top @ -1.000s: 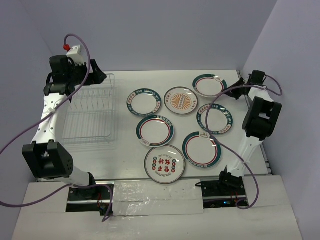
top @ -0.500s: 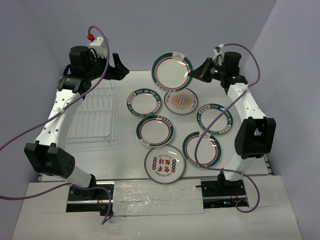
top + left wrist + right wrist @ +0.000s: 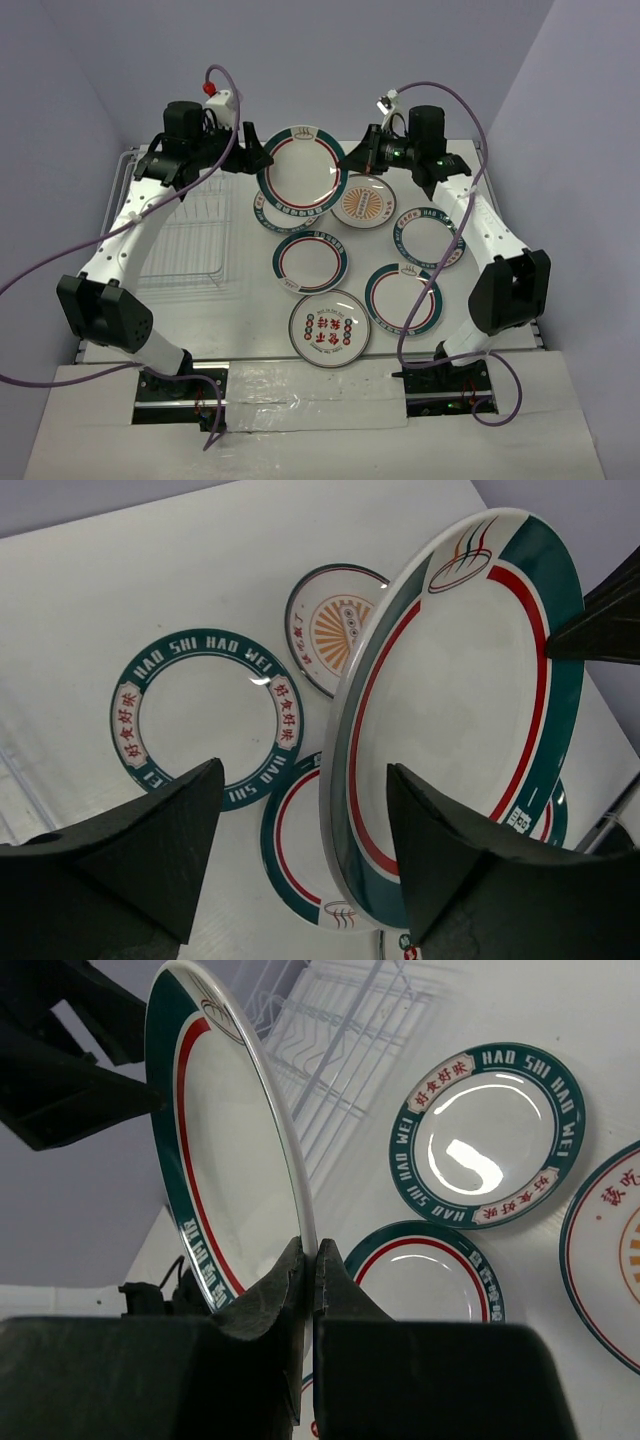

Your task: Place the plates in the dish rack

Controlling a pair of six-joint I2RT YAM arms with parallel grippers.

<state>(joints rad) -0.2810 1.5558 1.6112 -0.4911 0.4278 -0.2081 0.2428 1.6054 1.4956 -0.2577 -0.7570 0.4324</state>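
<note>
A white worktop (image 3: pixel 240 290) sits between pale lilac walls (image 3: pixel 300 50). The dish rack (image 3: pixel 180 245) stands along the left edge (its far end is partly lost behind the left arm (image 3: pixel 120 230)). The other plates (image 3: pixel 312 262) lie flat to its right. From overhead, the lettered plate (image 3: pixel 272 210) is half covered by the raised plate (image 3: pixel 301 170), which is held on edge near the far middle. The right gripper (image 3: pixel 308 1252) pinches its rim. The left gripper (image 3: pixel 255 156) is spread around the opposite rim, contact unclear.
</note>
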